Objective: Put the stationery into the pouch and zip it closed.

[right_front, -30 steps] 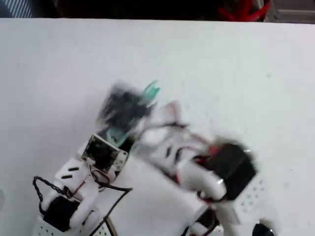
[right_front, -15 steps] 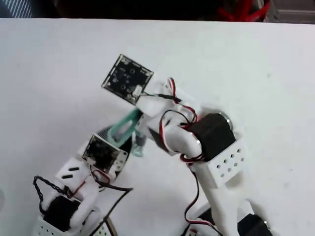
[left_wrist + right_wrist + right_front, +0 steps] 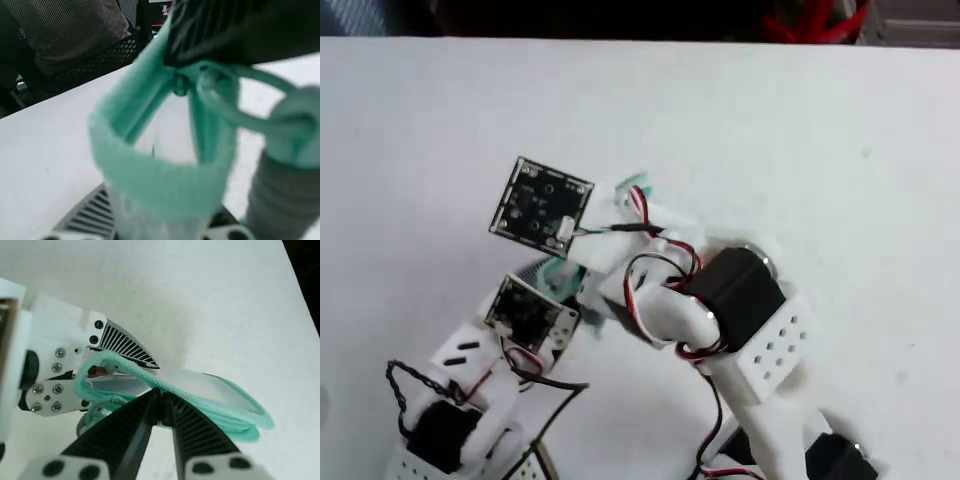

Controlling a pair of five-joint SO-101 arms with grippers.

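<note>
Centre-left in the high view, under the wrists: clear pouch with green trim. Clamped at one end in the left gripper, probably as an anchor. Pinched tight at the green edge by the right gripper, probably for drawing the zip. Against half a second ago: right wrist swung left and lower; left arm unmoved, lower left.

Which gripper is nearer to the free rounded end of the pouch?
Right. The right gripper pinches the green edge of the pouch partway along, closer to its free end. The left gripper holds the opposite end.
</note>
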